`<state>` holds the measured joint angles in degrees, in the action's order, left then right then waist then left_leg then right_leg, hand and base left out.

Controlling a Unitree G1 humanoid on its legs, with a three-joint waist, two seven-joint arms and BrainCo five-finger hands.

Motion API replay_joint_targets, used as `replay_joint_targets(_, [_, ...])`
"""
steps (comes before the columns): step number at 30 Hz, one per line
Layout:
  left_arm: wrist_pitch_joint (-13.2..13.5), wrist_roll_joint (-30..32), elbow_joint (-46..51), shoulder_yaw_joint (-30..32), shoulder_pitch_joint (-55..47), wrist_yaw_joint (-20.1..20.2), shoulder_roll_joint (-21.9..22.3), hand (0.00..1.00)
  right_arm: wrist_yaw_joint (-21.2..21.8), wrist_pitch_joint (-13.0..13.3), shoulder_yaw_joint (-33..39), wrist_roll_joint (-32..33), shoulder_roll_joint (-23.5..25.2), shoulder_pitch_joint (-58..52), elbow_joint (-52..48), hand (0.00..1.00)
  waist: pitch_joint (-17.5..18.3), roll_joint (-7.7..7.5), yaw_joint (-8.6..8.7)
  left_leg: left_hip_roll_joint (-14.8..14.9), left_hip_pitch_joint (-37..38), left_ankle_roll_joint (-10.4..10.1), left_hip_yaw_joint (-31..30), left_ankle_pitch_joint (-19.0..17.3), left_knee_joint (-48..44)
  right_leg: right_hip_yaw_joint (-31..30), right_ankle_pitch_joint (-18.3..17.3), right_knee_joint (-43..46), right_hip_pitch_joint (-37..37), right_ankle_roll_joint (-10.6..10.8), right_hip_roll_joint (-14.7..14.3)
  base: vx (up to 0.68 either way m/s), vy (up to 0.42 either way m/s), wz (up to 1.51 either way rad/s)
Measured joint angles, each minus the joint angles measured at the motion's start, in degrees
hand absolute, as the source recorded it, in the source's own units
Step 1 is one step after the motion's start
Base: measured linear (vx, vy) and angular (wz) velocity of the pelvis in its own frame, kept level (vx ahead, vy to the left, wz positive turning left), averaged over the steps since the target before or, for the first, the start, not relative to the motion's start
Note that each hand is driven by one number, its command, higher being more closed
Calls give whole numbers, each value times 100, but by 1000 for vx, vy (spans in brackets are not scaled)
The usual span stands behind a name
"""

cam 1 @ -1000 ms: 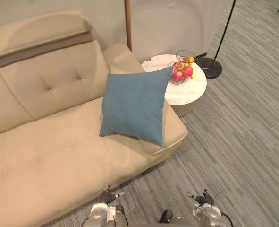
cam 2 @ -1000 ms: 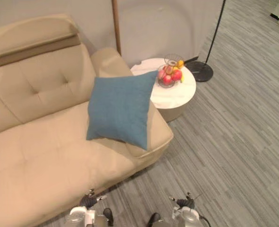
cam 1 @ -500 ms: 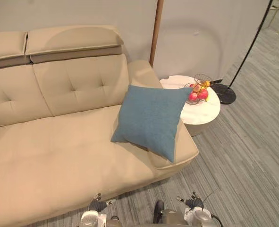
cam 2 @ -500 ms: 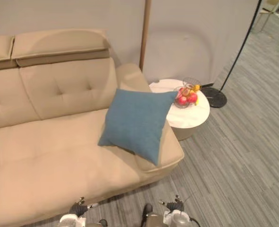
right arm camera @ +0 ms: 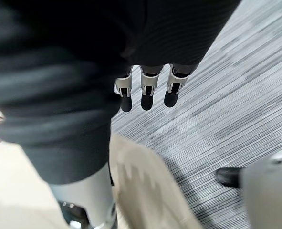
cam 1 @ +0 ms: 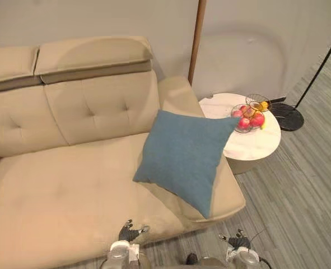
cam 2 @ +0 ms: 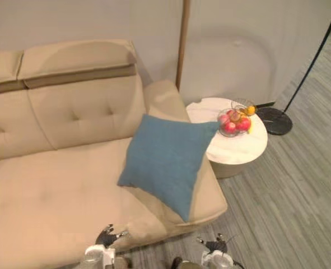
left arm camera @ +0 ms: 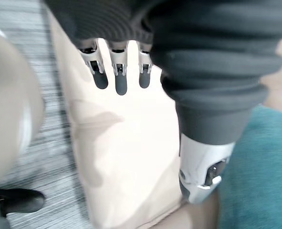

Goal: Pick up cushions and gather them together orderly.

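Left hand (cam 1: 126, 233) is hanging low at the front edge of the sofa (cam 1: 70, 185), its fingers (left arm camera: 118, 78) hanging straight and loose, holding nothing, with bare beige seat leather showing just past the tips. Right hand (cam 1: 238, 242) is hanging low too, off the sofa's right front corner, its fingers (right arm camera: 148, 93) likewise relaxed and holding nothing, pointing over the grey striped carpet (cam 1: 299, 185). Both hands are staying well apart from the blue cushion (cam 1: 185, 157), which is sitting at the right end of the seat, tilted onto one corner and leaning back against the right armrest (cam 1: 179, 95); its upper right corner is reaching over towards the worktop (cam 1: 255, 143) beside the sofa. In the left wrist view a strip of the same blue fabric is showing past the wrist cover, beside the seat. The worktop, small, round and white, is standing just beside the armrest and carrying a wire fruit bowl (cam 1: 248, 115) with red and yellow fruit in it. A black round lamp base (cam 1: 289, 116) is resting on the carpet just beyond the worktop, its thin pole (cam 1: 329, 53) rising up to the right. A wooden post (cam 1: 196, 39) is standing against the wall behind the armrest. The sofa's backrest is showing tufted cushions and two padded headrests (cam 1: 92, 53) on top.
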<state>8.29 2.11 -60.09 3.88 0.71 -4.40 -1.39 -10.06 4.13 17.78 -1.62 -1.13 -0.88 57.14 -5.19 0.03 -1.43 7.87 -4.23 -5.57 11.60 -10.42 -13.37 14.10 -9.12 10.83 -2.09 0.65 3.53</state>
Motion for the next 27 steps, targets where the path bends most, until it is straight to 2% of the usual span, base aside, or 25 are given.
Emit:
replay_joint_targets(6, [-5, -18, -18, -146, 5, -16, -121, 0, -9, -2, 17, 5, 37, -33, 6, 0, 122, -76, -74, -149, 464, 51, 38, 35, 456, -273, 113, -137, 260, 103, 101, 123, 78, -1])
replay_joint_targets(8, [12, -83, -13, -85, -18, -40, -116, 0, -37, 4, 20, 51, 19, -21, -37, 0, 173, -75, -74, -147, 466, 71, 27, 48, 458, -319, 265, -250, 295, 142, 87, 104, 58, -8])
replay_joint_targets(12, [-10, -136, -21, 326, -166, -104, -116, 0, -233, 65, 202, 228, 7, -258, -998, 0, 305, -59, -73, -173, 470, 128, 27, 97, 277, -537, 605, -462, 371, 136, 102, 125, 70, -23])
replay_joint_targets(13, [-13, -150, -21, 433, -212, -125, -124, 0, -258, 85, 256, 241, 0, -307, -1255, 0, 302, -80, -76, -205, 417, 128, 15, 97, 50, -573, 674, -492, 430, 194, 167, 125, 99, -11])
replay_joint_targets(14, [-12, -195, -24, 648, -256, -161, -137, 0, -332, 121, 352, 240, 21, -366, -1673, 0, 210, -251, -64, -371, -10, 217, -105, 30, -758, -629, 699, -499, 584, 163, 429, 107, 103, 2])
replay_joint_targets(15, [2, -232, -8, 684, -273, -187, -136, 0, -380, 142, 424, 225, 57, -407, -1848, 0, 266, -320, -66, -553, 47, 289, -210, -142, -204, -713, 694, -529, 631, 171, 557, 95, 74, 17])
replay_joint_targets(16, [9, -247, 57, 667, -409, -216, -39, 0, -435, 206, 489, 211, -156, -516, -2155, 0, 376, -31, 14, -428, 85, 349, -442, 755, 795, -644, 765, -482, 588, 268, 351, 107, 84, 2])
replay_joint_targets(18, [31, -347, 269, 661, -522, -311, -144, 0, -451, 244, 512, 162, -80, -490, -2358, 0, 410, -21, 1, -458, 229, 331, -447, 684, 878, -777, 571, -465, 536, 374, 378, 104, 78, -3])
replay_joint_targets(19, [43, -382, 369, 708, -538, -324, -306, 0, -451, 259, 510, 160, 58, -469, -2504, 0, 399, -197, -1, -511, 224, 332, -449, 683, 887, -837, 555, -548, 530, 341, 368, 0, 0, 0])
replay_joint_targets(20, [54, -413, 398, 763, -538, -331, -387, 0, -452, 267, 510, 156, 120, -436, -2515, 0, 396, -288, -1, -534, 224, 330, -446, 682, 889, -838, 549, -561, 556, 343, 383, 0, 0, 0])
replay_joint_targets(22, [96, -527, 486, 875, -542, -432, -466, 0, -463, 267, 521, 148, 168, -413, -2526, 0, 377, -311, 10, -531, 251, 331, -458, 682, 899, -866, 549, -595, 608, 343, 372, -18, -4, 1])
replay_joint_targets(27, [180, -936, 947, 1065, -705, -560, -291, 0, -509, 267, 553, -33, 126, -492, -2839, 0, 269, -107, -8, -494, 409, 330, -370, 683, 923, -1008, 513, -437, 607, 347, 322, -77, 0, -17])
